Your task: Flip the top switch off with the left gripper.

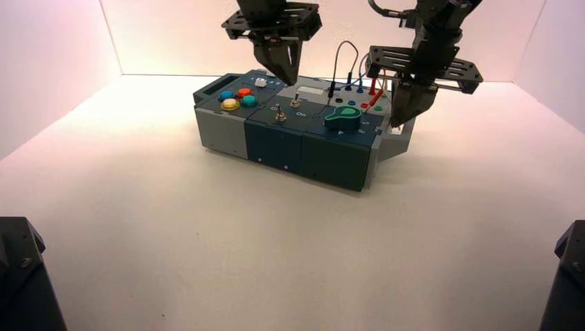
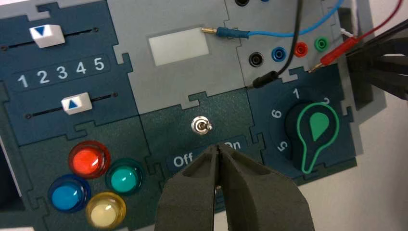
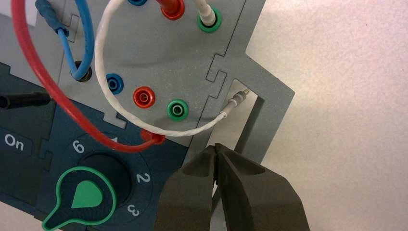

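The top switch is a small silvery toggle on the dark blue middle panel, and its lever leans toward the side lettered "On". My left gripper is shut, its tips hovering over the "Off"/"On" lettering just short of the toggle and not touching it. From above, the left gripper points down over the box, between the top switch and its nearer look-alike toggle. My right gripper hangs shut and empty at the box's right end.
A green teardrop knob sits to one side of the switch and coloured push buttons to the other. Two white sliders and a pale display window lie beyond. Blue, black, red and white wires loop over the sockets.
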Available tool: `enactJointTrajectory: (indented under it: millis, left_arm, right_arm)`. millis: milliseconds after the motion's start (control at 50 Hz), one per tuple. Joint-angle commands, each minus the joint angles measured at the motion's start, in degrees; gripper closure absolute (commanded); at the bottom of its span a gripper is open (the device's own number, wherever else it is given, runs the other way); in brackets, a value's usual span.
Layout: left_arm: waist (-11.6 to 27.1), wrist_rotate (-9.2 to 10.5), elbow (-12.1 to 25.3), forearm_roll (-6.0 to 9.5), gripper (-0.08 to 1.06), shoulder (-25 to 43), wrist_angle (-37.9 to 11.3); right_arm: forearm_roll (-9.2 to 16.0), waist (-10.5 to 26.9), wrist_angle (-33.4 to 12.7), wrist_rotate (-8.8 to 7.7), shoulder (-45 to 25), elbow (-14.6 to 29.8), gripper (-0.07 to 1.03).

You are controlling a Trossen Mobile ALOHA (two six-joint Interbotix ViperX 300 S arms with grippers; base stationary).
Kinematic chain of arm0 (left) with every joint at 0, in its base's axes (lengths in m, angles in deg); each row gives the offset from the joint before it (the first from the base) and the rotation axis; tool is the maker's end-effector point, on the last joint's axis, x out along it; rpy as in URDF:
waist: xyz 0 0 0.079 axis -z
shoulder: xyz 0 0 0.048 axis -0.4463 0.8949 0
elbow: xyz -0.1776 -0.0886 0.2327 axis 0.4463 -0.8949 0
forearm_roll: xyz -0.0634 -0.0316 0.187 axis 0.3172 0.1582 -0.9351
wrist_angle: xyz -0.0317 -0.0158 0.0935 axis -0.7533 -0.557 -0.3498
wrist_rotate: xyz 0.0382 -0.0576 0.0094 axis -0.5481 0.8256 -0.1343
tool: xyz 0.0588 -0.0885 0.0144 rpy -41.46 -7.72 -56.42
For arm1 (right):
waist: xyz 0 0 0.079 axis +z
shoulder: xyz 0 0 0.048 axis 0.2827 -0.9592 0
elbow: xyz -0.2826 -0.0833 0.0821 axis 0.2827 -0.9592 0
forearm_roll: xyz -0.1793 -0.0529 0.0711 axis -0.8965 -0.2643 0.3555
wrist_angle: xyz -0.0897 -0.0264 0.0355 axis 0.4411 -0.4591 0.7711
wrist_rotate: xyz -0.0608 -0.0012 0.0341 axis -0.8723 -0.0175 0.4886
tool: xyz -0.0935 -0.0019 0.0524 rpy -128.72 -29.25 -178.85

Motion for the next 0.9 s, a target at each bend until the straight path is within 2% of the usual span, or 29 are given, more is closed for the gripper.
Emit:
enactJointTrajectory:
  millis: [20, 700, 900]
  left_arm:
    - [0.3, -0.09, 2.4, 0.18, 1.01, -0.2, 0.0]
    - [1.5, -0.44, 6.0, 0.18, 1.01, 4.0, -1.7]
    - [1.4, -0.88, 6.4, -0.44, 1.01, 4.8, -1.7]
  right_arm:
    - [-0.1, 0.0, 0.6, 0.00, 0.1, 1.0, 0.98]
    - [-0.1, 0.0, 0.8, -0.09, -0.4, 1.0, 0.98]
    - [-0.1, 0.0, 0.8, -0.09, -0.4, 1.0, 0.98]
